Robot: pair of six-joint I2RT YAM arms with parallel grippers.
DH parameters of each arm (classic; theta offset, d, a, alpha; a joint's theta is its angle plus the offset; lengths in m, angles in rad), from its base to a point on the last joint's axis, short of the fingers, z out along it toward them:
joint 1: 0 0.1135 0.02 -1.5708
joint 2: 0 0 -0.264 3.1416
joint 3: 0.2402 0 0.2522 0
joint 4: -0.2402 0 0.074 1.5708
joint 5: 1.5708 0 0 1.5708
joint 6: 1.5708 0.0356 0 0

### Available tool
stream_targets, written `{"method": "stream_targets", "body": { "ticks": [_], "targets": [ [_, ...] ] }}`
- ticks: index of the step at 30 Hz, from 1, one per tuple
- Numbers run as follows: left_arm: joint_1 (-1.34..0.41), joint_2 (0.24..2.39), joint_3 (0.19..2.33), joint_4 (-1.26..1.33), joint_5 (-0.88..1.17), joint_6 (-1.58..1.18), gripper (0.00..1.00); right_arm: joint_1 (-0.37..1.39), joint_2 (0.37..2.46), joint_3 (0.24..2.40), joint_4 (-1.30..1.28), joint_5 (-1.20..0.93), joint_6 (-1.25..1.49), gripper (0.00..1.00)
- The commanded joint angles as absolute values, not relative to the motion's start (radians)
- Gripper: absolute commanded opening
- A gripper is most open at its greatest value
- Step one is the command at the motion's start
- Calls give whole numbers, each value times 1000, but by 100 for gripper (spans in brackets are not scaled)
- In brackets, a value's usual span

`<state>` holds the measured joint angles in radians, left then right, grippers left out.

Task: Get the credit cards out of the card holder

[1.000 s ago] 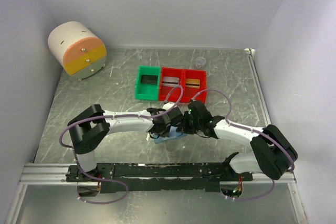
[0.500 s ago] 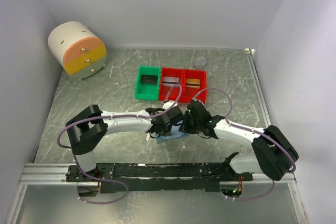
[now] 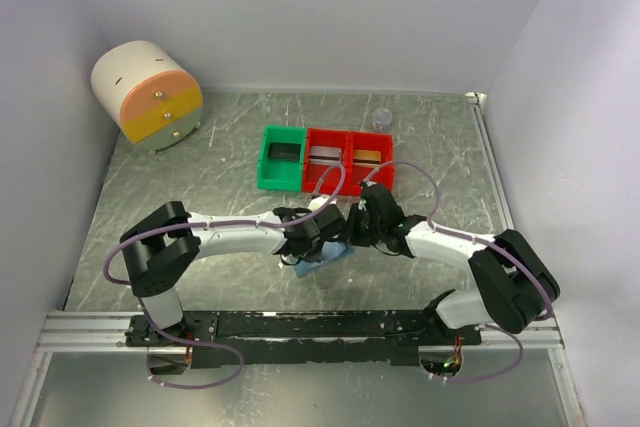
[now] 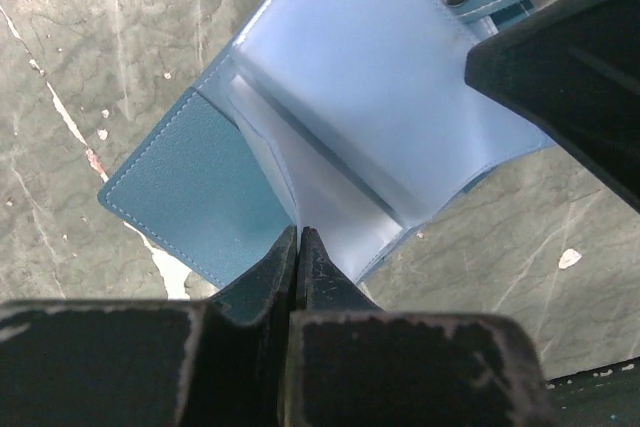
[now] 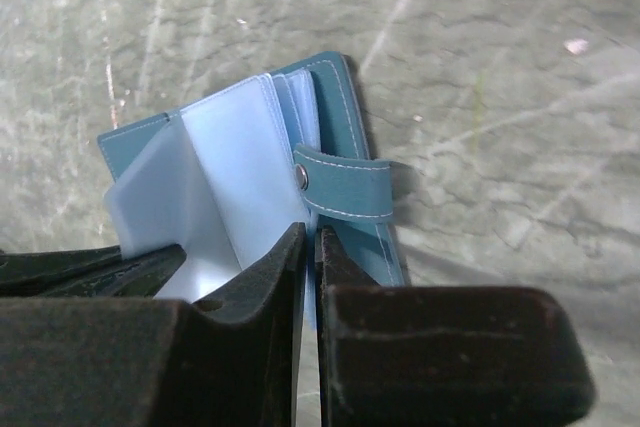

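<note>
While on holder (image 5: 250,162), right tool (image 5: 310,237) forward

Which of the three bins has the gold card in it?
The rightmost red bin, farthest from the green bin; the gold card lies inside.

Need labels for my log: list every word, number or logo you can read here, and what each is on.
No text can be read in any view.
card holder: no print shows on it.
dark card, silvery card, gold card: seen only from above, any print too small to read.
</note>
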<state>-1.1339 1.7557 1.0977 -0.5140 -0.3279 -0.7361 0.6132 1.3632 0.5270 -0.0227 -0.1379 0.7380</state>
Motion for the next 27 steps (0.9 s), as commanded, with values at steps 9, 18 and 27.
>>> {"method": "stream_targets", "body": {
  "ticks": [9, 18, 27],
  "targets": [
    [-1138, 1747, 1098, -472, -320, -747, 7, 655, 1356, 447, 200, -433, 630, 5],
    [-1134, 1750, 1082, -458, -311, -758, 7, 655, 1427, 355, 576, -584, 919, 5],
    [-1131, 1718, 1056, -462, -322, -772, 7, 647, 1587, 285, 896, -603, 1194, 6]
  ]
}}
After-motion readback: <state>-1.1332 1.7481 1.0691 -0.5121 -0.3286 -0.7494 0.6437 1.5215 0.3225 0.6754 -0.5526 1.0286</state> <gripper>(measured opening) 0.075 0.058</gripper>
